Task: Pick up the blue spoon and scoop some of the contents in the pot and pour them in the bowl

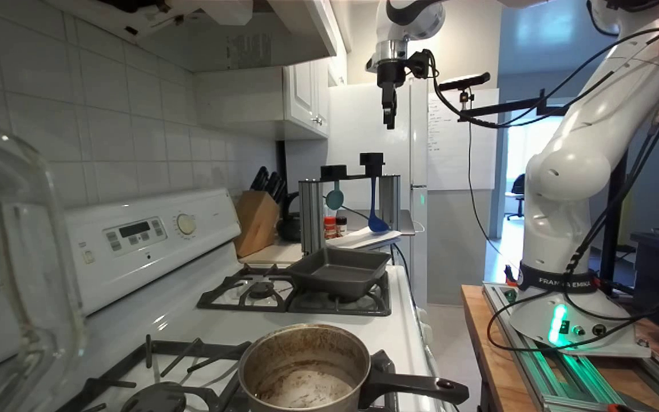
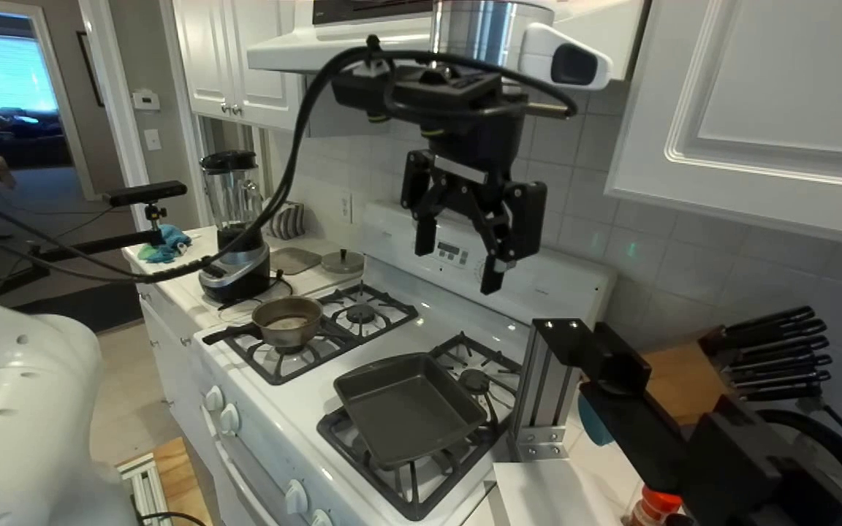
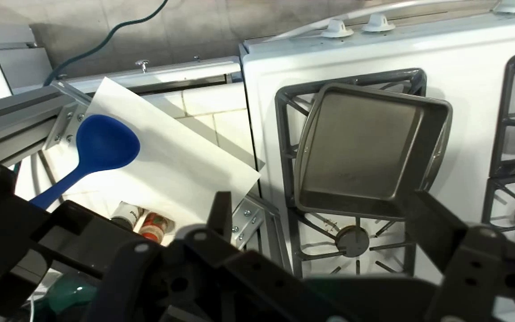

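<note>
White cabinets are hanging in a home-style kitchen, where a blender and a knife block are flanking a gas stove.

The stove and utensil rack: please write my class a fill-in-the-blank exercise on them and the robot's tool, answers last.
The tool holds nothing, and its jaws stand ____.
Counting the teal spoon and the dark blue ladle, ____ utensils hang from the rack.
Of the steel pot and the black pan, only the ____ has a long handle.
Of those two, the ____ sits nearer the rack.
Missing words: open; two; pot; pan.
</note>
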Available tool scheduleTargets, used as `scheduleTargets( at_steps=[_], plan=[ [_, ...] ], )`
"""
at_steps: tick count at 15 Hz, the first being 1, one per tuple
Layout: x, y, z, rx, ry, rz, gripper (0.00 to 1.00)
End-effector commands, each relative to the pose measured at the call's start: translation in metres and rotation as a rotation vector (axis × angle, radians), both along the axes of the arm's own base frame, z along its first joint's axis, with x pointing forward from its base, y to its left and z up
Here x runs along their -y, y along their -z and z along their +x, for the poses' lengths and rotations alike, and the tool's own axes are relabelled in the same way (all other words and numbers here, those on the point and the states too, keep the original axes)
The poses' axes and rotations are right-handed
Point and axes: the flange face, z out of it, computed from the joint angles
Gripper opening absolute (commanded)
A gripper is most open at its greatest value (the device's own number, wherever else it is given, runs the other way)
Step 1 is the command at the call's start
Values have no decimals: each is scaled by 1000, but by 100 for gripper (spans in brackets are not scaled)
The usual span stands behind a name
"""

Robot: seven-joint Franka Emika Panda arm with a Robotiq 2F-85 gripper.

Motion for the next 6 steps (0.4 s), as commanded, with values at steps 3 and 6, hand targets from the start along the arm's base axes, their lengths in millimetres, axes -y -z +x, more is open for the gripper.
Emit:
scheduleTargets(
  at_steps=[3,6],
  plan=[
    [-18,1,-2,32,31,-15,100],
    [-21,6,0,36,41,-17,100]
  ],
)
